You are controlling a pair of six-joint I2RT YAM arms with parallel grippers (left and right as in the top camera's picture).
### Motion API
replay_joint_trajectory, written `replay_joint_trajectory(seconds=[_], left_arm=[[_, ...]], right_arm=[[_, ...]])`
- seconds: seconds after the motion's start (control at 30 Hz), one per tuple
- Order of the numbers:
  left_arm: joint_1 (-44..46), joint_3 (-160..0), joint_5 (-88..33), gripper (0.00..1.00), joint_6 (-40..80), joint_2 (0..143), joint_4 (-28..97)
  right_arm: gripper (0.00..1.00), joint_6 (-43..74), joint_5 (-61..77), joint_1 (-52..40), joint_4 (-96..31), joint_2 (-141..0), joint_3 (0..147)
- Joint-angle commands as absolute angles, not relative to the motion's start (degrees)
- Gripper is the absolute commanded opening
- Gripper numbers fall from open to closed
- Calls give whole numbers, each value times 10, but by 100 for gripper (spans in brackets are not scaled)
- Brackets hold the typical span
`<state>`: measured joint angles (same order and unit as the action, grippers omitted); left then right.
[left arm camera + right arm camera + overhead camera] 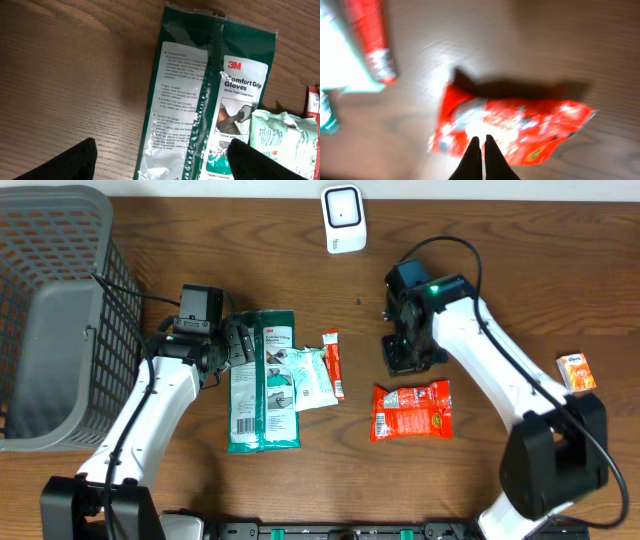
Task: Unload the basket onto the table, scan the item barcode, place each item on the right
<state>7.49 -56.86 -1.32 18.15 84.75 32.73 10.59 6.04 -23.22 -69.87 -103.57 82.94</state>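
The wooden counter (480, 240) has the packets lying flat below the white scanner (342, 218), probably so each can be lifted to it in turn. The left pincer (160, 162) hangs wide open and empty over the green glove packet (200, 100), wrist bent down, seemingly ready to pick it up. The right pincer (481, 142), fully closed on nothing, points down above the red snack bag (520, 125).
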Motion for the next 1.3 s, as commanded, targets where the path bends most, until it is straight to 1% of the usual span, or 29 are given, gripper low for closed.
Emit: replay_joint_trajectory(seconds=[0.0, 0.1, 0.3, 0.43, 0.5, 0.63, 0.77, 0.87, 1.0, 1.17, 1.27], left_arm=[[73, -564, -8, 84, 183, 851, 327], [73, -564, -8, 84, 183, 851, 327], [73, -564, -8, 84, 183, 851, 327], [73, -564, -8, 84, 183, 851, 327], [73, -564, -8, 84, 183, 851, 327], [73, -564, -8, 84, 183, 851, 327], [73, -564, -8, 84, 183, 851, 327], [73, -564, -8, 84, 183, 851, 327], [73, -564, -8, 84, 183, 851, 327], [73, -564, -8, 84, 183, 851, 327], [73, -564, -8, 84, 183, 851, 327]], right_arm=[[1, 63, 123, -265, -709, -1034, 824], [1, 64, 120, -287, -696, -1034, 801], [1, 122, 39, -306, -644, -1034, 740], [3, 138, 32, -306, -560, -1034, 681], [3, 159, 33, -306, -490, -1034, 635], [1, 158, 29, -306, -424, -1034, 583], [1, 151, 20, -302, -432, -1027, 602], [2, 145, 20, -298, -455, -1007, 651], [3, 145, 20, -295, -519, -967, 705], [3, 156, 28, -296, -592, -953, 702], [1, 154, 63, -312, -597, -955, 675]])
